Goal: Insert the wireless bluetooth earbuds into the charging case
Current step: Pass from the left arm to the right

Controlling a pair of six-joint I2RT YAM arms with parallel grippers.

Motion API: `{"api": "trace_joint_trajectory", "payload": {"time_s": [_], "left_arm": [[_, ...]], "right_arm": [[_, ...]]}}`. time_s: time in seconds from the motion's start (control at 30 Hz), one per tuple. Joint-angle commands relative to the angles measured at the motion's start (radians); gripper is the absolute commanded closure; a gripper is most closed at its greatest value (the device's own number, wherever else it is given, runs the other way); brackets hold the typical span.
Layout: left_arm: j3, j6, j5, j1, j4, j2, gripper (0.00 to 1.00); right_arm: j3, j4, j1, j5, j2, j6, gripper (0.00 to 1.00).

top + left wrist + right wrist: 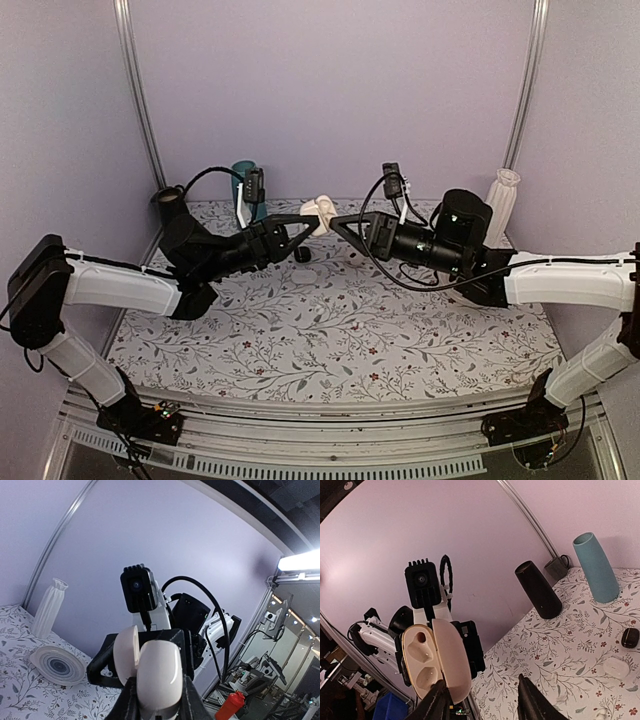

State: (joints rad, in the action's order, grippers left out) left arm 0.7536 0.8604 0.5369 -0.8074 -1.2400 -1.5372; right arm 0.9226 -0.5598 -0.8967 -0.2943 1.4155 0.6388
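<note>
No legible text or labels

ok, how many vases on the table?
3: teal vase at the back left, black vase near it, white ribbed vase at the back right. More may be hidden.

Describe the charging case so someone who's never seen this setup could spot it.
Above the back of the flowered table, the two arms' tips meet in mid-air. There the left pincer grips the charging case: glossy white pebble, lid hinged open, the only thing held aloft.
</note>
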Motion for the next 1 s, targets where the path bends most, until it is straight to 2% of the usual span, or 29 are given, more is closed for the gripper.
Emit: {"api": "trace_joint_trajectory", "payload": {"time_s": [0.0, 0.23, 0.5, 0.63, 0.73, 0.9, 0.97], "left_arm": [[0.02, -0.017, 0.0, -0.013, -0.002, 0.012, 1.0], [0.024, -0.01, 0.013, -0.012, -0.011, -0.002, 1.0], [0.026, -0.018, 0.018, -0.012, 0.001, -0.006, 1.0], [0.028, -0.025, 0.02, -0.013, 0.012, -0.008, 1.0], [0.028, -0.034, 0.021, -0.011, 0.027, -0.004, 0.89], [0.024, -0.1, 0.029, -0.002, 0.128, 0.031, 0.55], [0.026, -0.158, 0.047, 0.013, 0.211, 0.057, 0.49]], "right_arm": [[0.032, -0.058, -0.006, -0.047, 0.022, 0.038, 0.58], [0.033, -0.083, -0.005, -0.061, 0.026, 0.067, 0.67], [0.039, -0.094, -0.005, -0.081, 0.036, 0.079, 0.92], [0.038, -0.09, -0.006, -0.082, 0.032, 0.075, 0.96], [0.034, -0.079, -0.006, -0.072, 0.022, 0.068, 0.97], [0.063, 0.044, -0.003, -0.041, -0.012, 0.0, 0.97], [0.079, 0.121, 0.005, -0.032, -0.039, -0.073, 0.97]]}}
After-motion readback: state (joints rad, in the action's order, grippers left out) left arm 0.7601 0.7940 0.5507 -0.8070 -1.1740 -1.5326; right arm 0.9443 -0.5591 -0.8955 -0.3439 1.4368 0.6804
